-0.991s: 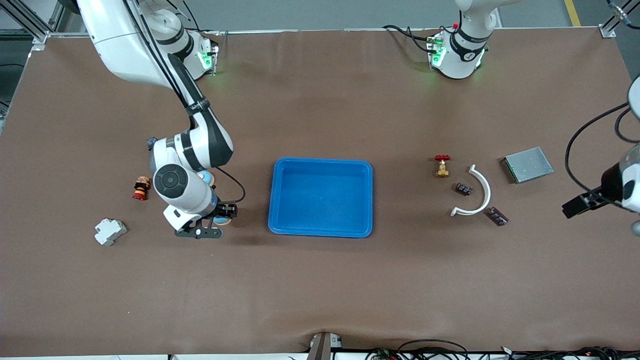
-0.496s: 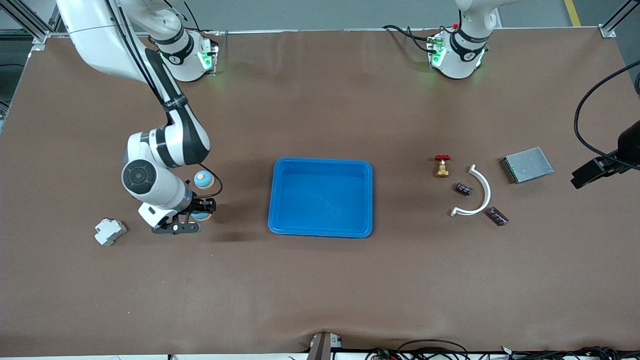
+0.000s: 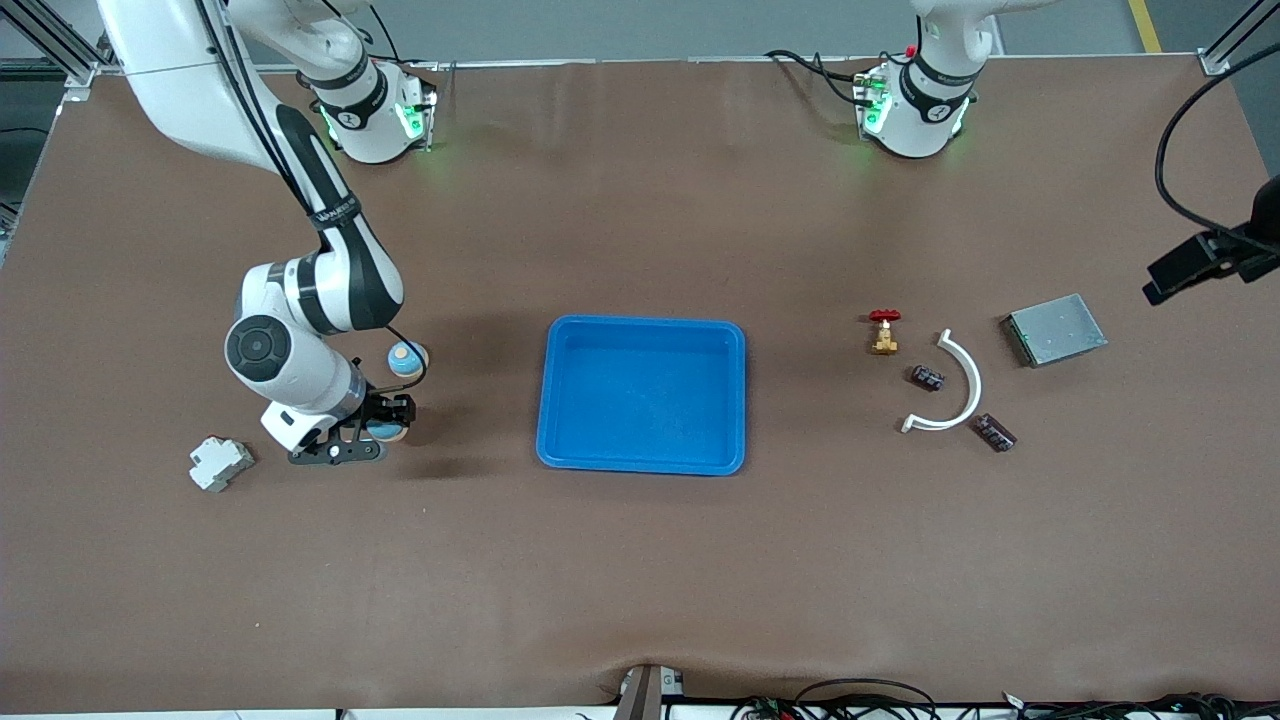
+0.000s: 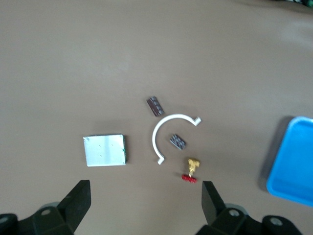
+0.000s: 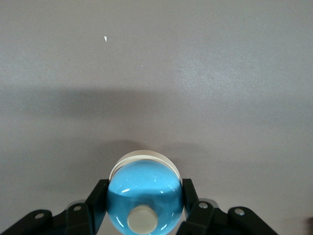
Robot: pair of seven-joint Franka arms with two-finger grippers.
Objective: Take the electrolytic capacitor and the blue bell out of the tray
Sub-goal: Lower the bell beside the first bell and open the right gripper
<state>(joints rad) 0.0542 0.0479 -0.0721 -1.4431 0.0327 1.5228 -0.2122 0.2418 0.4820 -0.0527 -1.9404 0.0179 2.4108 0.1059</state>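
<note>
My right gripper [image 3: 388,422] is shut on a blue bell [image 5: 145,193] with a cream knob, held low over the table between the blue tray [image 3: 645,322] and the right arm's end. A second blue bell [image 3: 405,357] stands on the table beside it. Two small dark capacitors lie toward the left arm's end: one [image 3: 928,377] inside a white arc, also in the left wrist view [image 4: 177,141], and one [image 3: 996,432] outside it, also there [image 4: 155,106]. My left gripper [image 4: 145,205] is open and empty, high over the table's end [image 3: 1175,270].
A white curved piece [image 3: 969,366], a brass valve with a red handle [image 3: 884,332] and a grey metal box [image 3: 1056,329] lie by the capacitors. A white breaker block [image 3: 220,463] lies near the right gripper. The tray's corner shows in the left wrist view [image 4: 293,156].
My right gripper has carried the bell away from the tray toward the right arm's end. My left gripper has moved toward the bases' side along the table's end.
</note>
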